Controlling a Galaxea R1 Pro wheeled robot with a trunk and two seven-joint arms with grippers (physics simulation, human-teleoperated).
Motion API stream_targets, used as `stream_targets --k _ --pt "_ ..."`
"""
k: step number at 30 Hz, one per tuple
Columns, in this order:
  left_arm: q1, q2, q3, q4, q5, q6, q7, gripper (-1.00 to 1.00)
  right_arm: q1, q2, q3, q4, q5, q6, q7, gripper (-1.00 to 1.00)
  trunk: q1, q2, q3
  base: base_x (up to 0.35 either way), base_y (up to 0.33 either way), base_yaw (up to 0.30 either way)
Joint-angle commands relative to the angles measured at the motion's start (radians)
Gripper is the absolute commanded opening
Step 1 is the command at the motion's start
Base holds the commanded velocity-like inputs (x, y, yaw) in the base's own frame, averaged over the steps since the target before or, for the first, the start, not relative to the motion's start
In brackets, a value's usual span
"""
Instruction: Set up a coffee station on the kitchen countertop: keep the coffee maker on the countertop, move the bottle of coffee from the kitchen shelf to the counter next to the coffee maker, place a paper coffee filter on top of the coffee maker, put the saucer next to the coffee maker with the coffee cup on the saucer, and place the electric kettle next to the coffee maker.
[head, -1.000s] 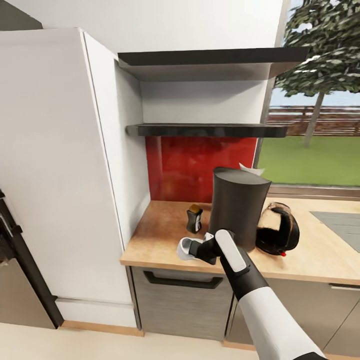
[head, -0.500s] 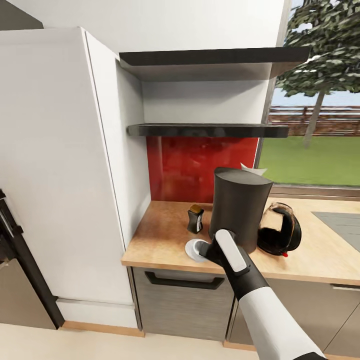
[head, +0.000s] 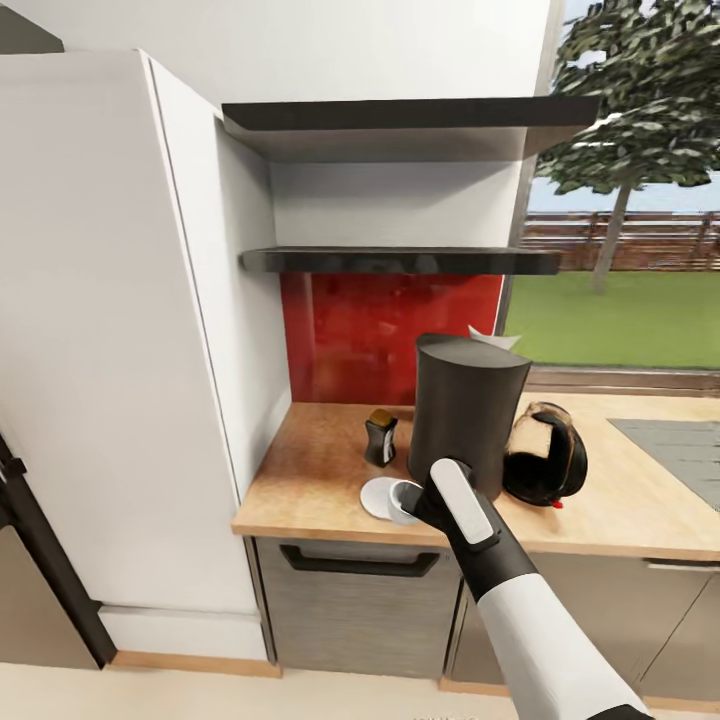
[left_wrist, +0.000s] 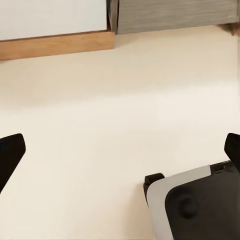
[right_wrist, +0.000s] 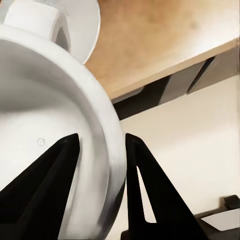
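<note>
At the front edge of the worktop (head: 320, 470), the right gripper (head: 412, 503) has its two black fingers (right_wrist: 142, 185) clamped on the rim of the white coffee cup (head: 404, 500), one finger inside the wall and one outside. The cup sits tilted at the right part of the white saucer (head: 378, 497); whether it rests on the plate or hangs just above it cannot be told. The saucer lies flat on the wood, just in front and to the left of the tall dark-grey coffee maker (head: 467, 412). A white paper coffee filter (head: 492, 340) shows at the top rear of the coffee maker. The bottle of coffee (head: 380, 438) stands upright on the worktop, just left of the coffee maker and behind the saucer. The glass electric kettle (head: 545, 466) stands close against the coffee maker's right side. Above, the lower black kitchen shelf (head: 400, 261) runs along the wall over a red backsplash (head: 360, 340).

The left gripper (left_wrist: 120, 165) hangs over the pale floor (left_wrist: 120, 115), its fingers spread wide apart and holding nothing.
</note>
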Motion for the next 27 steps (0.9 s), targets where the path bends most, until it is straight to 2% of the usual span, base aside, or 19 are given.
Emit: stream_targets --k 1,9,15,23,27 --pt "0.001 0.0 0.009 -0.002 -0.01 -0.003 -0.003 1.0 -0.001 0.0 0.001 0.0 -0.006 0.005 -0.008 -1.0 0.0 -0.001 0.0 0.0 0.0 -0.246" --pt "0.001 -0.002 0.01 -0.002 -0.01 -0.005 -0.004 1.0 -0.001 0.0 0.001 0.0 -0.006 0.005 -0.008 -1.0 0.0 -0.001 0.0 0.094 0.061 -0.226" --pt "0.001 -0.001 0.011 -0.002 -0.011 -0.005 -0.005 1.0 -0.001 0.0 0.001 0.001 -0.007 0.003 -0.006 -1.0 0.0 -0.001 0.0 0.209 0.188 -0.036" --pt "0.001 -0.002 0.021 -0.011 -0.002 0.0 0.009 1.0 -0.001 0.0 0.002 0.001 -0.006 0.003 -0.005 -1.0 0.0 -0.001 0.0 0.037 0.034 -0.003" --pt "0.001 -0.002 0.025 -0.01 0.0 0.001 0.06 1.0 -0.001 0.0 0.002 0.001 -0.006 0.003 -0.006 -1.0 0.0 -0.001 0.0 0.002 0.002 0.0"
